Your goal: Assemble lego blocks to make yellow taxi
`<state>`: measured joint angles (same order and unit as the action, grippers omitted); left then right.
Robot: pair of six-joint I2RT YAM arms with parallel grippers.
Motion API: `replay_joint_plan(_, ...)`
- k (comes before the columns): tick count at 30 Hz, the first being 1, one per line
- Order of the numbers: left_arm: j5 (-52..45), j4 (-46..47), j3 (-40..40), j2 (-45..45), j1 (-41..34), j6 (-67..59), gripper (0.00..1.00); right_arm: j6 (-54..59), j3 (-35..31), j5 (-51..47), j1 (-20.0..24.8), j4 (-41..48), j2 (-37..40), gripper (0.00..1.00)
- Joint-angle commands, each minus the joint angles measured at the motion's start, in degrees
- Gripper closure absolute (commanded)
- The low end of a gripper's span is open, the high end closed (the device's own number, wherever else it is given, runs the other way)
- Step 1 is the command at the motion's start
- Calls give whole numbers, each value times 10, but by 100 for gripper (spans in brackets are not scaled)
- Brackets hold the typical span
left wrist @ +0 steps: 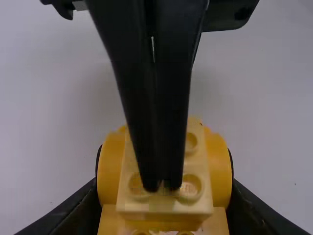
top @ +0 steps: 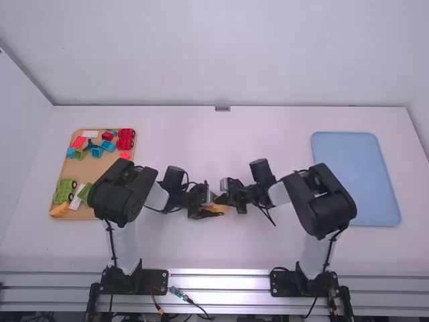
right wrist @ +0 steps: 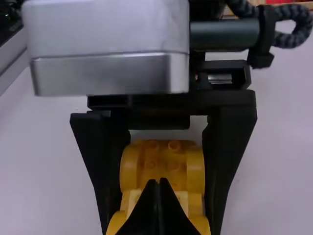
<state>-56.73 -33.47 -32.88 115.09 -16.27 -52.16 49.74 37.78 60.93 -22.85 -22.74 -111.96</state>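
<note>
Between the two arms, near the middle of the white surface, I have my left gripper clamped on the sides of an orange-yellow plastic toy car body with rounded flanks. A pale yellow studded brick sits on top of the body, between those flanks. My right gripper is closed, its two fingers together, their tips down at the studs of the pale brick; as far as I can make out, they touch it, though they hide the exact spot.

Off to the left lies a tan rectangular tray. Toward its far end I see a red studded block vehicle and small bright blue blocks; toward its near end are a green wheeled block vehicle and an orange-yellow piece. A pale blue rectangular tray lies on the right side.
</note>
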Motion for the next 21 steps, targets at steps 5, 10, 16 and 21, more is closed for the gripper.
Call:
replay_joint_plan(5,36,4,5,11,1,21,80,15,-43,-53,4,3,-30,100)
replay_joint_plan(10,32,1,7,11,2,21,80,2,-43,-81,-9,4,-30,100)
replay_joint_plan(16,32,-2,7,11,2,21,80,-18,-42,-89,-8,-10,-29,100)
replay_joint_plan(21,32,-2,7,11,2,21,80,-18,-31,-53,5,1,-1,100)
